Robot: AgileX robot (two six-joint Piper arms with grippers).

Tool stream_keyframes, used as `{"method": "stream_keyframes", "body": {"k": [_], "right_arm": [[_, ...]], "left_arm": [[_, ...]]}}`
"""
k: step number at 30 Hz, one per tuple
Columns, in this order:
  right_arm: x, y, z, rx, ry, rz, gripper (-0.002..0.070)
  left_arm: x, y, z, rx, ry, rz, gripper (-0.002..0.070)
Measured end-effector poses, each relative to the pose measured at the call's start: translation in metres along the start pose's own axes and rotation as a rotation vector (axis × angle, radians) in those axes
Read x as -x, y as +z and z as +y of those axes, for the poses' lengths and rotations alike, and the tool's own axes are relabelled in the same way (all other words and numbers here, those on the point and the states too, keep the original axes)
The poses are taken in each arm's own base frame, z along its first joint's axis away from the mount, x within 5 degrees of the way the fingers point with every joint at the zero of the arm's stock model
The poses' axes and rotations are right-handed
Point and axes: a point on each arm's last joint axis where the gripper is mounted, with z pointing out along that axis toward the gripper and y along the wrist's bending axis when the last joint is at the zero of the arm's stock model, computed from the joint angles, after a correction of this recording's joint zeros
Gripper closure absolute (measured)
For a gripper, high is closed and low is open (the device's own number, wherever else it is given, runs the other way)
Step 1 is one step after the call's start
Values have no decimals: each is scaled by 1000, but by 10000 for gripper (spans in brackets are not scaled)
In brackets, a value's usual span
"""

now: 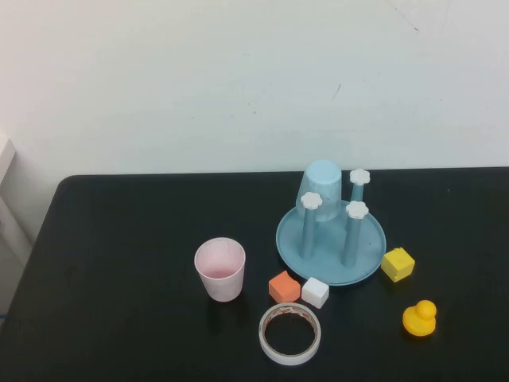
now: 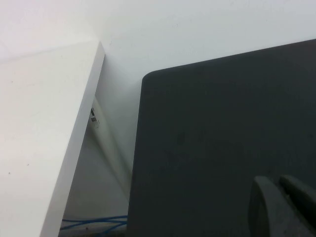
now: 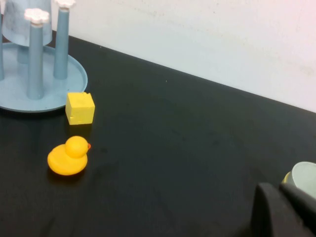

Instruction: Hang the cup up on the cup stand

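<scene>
Black table (image 1: pixel 119 255) filled the lower high view, white wall behind. Cup stand (image 1: pixel 296 240), light blue dish with upright pegs and white flower caps, stood right of centre; a light blue cup (image 1: pixel 322 189) sat upside down over its back peg. The cup (image 1: pixel 220 269), pale pink, stood upright on the table left of the stand, apart from it, not hung. Tape roll (image 1: pixel 290 333) lay flat near the front edge, just in front of an orange block (image 1: pixel 284 286) and a white block (image 1: pixel 315 292), both beside the dish's front rim. Yellow block (image 1: pixel 398 264) sat at the dish's right rim; yellow duck (image 1: pixel 419 319) nearer the front right. Left gripper (image 2: pixel 284 207) over the table's left corner, fingers pressed together, empty. Right gripper (image 3: pixel 284 210) high over the table's right side, well away from the duck, fingers together, nothing held.
</scene>
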Motion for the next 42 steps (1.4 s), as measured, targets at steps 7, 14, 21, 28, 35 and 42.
{"method": "stream_keyframes", "body": {"k": [7,14,21,28,35,42], "right_arm": [[0,0,0,-1,-1,0,678],[0,0,0,-1,-1,0,678],[0,0,0,-1,-1,0,678],[0,0,0,4,9,-1,678],[3,0,8,95,233,-27,678],[18,-5,26,369,929,-67,678]], "left_arm": [[0,0,0,0,0,0,678],[0,0,0,0,0,0,678],[0,0,0,0,0,0,678],[0,0,0,-1,-3,0,678],[11,-1,-11,-159,-704,-69,678],[23,-3,-5,-190,-1066,-200,678]]}}
